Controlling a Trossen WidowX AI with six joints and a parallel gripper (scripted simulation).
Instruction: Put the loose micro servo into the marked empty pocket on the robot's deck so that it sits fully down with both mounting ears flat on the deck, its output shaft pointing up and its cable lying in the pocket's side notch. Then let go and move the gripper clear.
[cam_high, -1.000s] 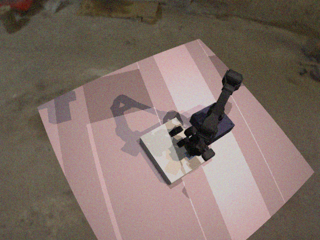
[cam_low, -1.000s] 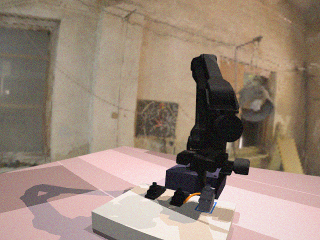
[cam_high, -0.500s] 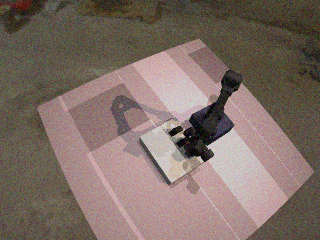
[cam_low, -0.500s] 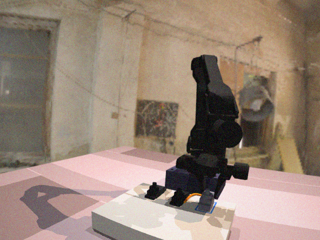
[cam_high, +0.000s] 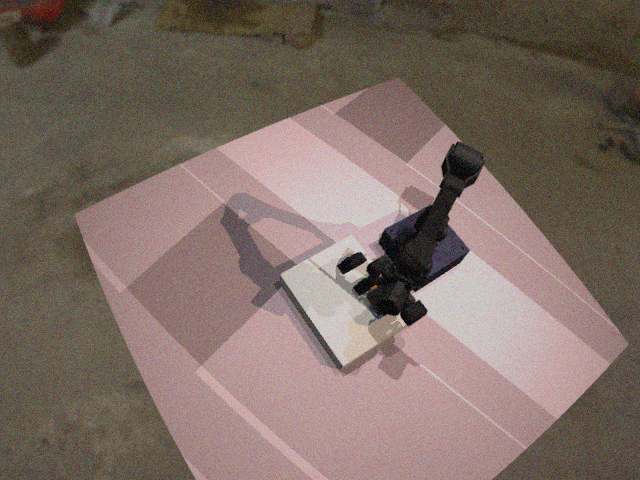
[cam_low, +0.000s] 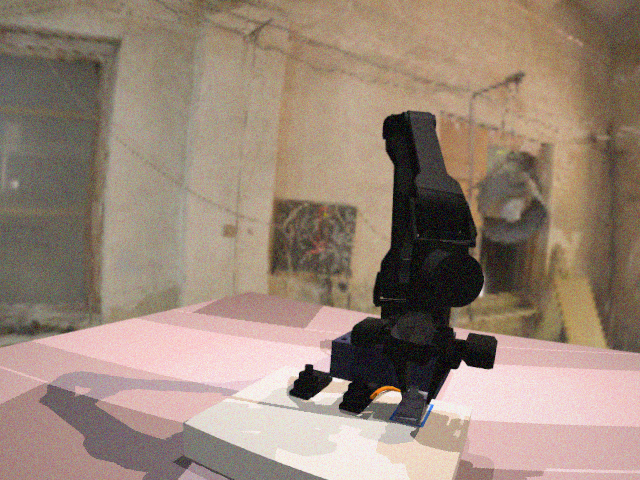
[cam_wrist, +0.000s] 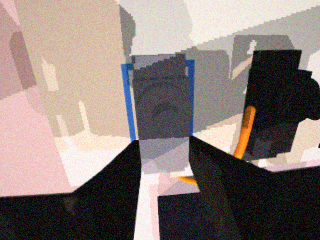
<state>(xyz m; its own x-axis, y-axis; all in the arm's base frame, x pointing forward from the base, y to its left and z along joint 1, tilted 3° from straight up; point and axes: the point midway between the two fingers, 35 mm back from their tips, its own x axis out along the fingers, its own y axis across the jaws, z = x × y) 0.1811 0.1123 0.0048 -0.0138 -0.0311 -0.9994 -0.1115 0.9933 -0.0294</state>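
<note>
The loose micro servo (cam_low: 412, 407) (cam_wrist: 162, 107) is a dark grey block, low on the white deck (cam_high: 320, 307) (cam_low: 248, 423), within the blue pocket outline (cam_low: 429, 414) (cam_wrist: 128, 102). Its round output boss faces up toward the wrist camera. My gripper (cam_low: 411, 391) (cam_wrist: 163, 143) is shut on the servo, from above. The orange cable (cam_low: 385, 388) (cam_wrist: 245, 132) arcs between the servo's side and the neighbouring black servo. The side notch is not visible. Whether both ears are flat on the deck cannot be told. In the top view the arm hides the servo.
Two black servos stand on the deck beside the outline: a near one (cam_high: 366, 285) (cam_low: 355, 397) (cam_wrist: 275, 95) and a farther one (cam_high: 351, 262) (cam_low: 310, 383). A dark blue box (cam_high: 455, 249) (cam_low: 356, 359) (cam_wrist: 175, 217) stands behind the deck, under the arm.
</note>
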